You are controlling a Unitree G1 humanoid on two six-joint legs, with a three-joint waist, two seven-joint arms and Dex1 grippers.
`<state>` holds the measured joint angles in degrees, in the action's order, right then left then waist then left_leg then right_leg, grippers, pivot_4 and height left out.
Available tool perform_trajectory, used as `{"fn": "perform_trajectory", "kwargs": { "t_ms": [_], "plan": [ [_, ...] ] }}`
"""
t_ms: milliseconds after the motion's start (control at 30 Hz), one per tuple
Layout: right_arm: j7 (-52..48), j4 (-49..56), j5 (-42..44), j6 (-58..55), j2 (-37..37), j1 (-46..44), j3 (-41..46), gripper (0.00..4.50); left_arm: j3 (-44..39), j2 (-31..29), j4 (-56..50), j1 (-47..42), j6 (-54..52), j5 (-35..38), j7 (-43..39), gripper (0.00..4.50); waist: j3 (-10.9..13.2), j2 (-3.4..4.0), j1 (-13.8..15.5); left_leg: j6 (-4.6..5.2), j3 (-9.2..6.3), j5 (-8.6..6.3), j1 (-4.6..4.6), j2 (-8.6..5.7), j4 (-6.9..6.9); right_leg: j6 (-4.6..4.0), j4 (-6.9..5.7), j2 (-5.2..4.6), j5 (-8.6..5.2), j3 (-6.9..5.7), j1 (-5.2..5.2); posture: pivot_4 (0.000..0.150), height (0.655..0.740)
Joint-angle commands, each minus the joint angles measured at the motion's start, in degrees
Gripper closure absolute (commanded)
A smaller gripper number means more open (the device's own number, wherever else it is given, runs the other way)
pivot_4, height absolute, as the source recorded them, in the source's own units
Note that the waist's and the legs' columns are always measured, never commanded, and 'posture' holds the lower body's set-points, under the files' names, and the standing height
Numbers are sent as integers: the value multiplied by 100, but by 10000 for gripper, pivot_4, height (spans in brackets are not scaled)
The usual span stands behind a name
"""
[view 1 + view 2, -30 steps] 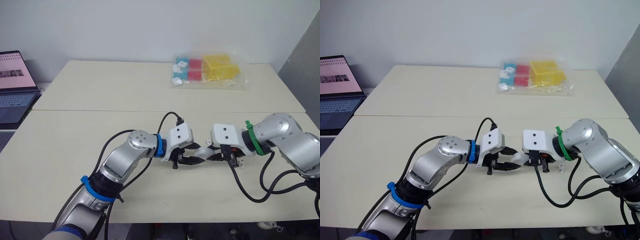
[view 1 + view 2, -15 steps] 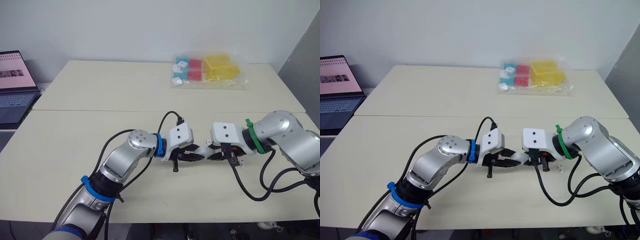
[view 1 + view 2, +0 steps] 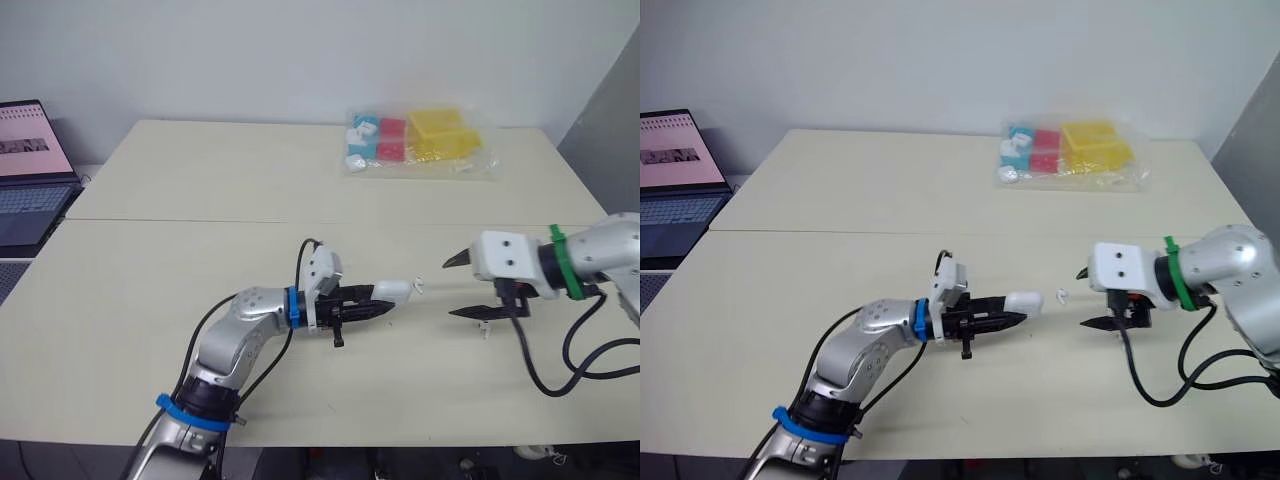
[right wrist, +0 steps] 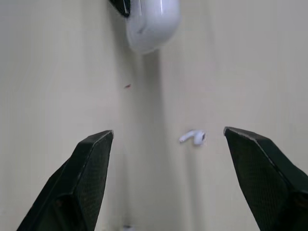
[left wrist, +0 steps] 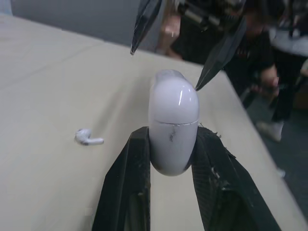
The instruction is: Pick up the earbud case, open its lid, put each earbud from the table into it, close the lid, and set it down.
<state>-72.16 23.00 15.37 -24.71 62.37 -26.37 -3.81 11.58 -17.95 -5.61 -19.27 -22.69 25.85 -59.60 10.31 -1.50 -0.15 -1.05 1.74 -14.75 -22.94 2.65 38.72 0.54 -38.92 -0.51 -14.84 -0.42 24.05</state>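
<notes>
In the head views, the earbud case (image 3: 397, 290) is held by the left hand (image 3: 383, 302) over the near middle of the tabletop (image 3: 200, 260). The left hand is clamped on it, and the case seems to be lifted a little. One earbud (image 3: 419, 287) lies on the tabletop just right of the case. The right hand (image 3: 458, 287) is further right, with its fingers spread wide and nothing between them. A tiny white thing (image 3: 486, 328) is seen just by the right hand. It may be the other earbud, but it is too small to tell. At the far side lies a clear bag (image 3: 415, 140) with yellow, red and blue blocks in it. A laptop (image 3: 25, 170) is seen at the far left.

In the left wrist view, the case is gripped on its lower half by the two black fingers (image 5: 130, 183), one on each side. The lid half is left free. The lid looks shut, so what is inside cannot be seen.

In the right wrist view, the earbud is seen on the tabletop past the spread fingers and apart from them.

The case is judged to be small, light, hard and shiny, so it could slip. It is best held below the seam, with the lid pushed up at its top edge. The earbud is judged to be very light and easy to knock away, so it should be pinched softly by its sides.
</notes>
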Motion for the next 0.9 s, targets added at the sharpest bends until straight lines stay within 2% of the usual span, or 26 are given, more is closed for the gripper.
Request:
{"fn": "perform_trajectory", "kwargs": {
  "t_ms": [33, 100, 300, 567, 900],
  "plan": [
    [362, 504, 423, 66, -292, 143, 633, 6510, -130, 36, -43, 55, 442, -43, 16, 37068, 0, 0, -3, 0, -2, 0, 3, 1, 1, 0, -5, 1, 0, 1, -1, 1500, 7364],
    [481, 728, 577, -153, -376, 209, 682, 6510, -90, 32, -85, 65, 505, -34, -21, 37068, 0, 0, 3, 0, -6, 1, 4, 2, 0, -5, -8, 2, 3, -5, -2, 1500, 7364],
    [1106, 1173, 497, -710, -831, -49, 99, 6510, 40, 106, -145, -81, 776, -113, -51, 37068, 0, 0, 0, -1, -2, 1, 6, 2, 3, -8, -7, 2, 9, -4, -4, 1500, 7364],
    [1463, 778, -21, -730, -1203, -501, -527, 6510, 137, 56, -135, -146, 911, -136, -164, 37068, 0, 0, 0, -1, -3, 1, 3, 2, 2, -8, -3, 3, 8, -5, -2, 1500, 7364],
    [1376, 552, 55, -832, -1203, -756, -465, 6510, 255, -66, -117, -34, 1196, -338, -264, 37068, 0, 1, 1, -1, -5, 1, 2, 3, 2, -9, -3, 3, 8, -5, -1, 1500, 7364]
  ]
}}
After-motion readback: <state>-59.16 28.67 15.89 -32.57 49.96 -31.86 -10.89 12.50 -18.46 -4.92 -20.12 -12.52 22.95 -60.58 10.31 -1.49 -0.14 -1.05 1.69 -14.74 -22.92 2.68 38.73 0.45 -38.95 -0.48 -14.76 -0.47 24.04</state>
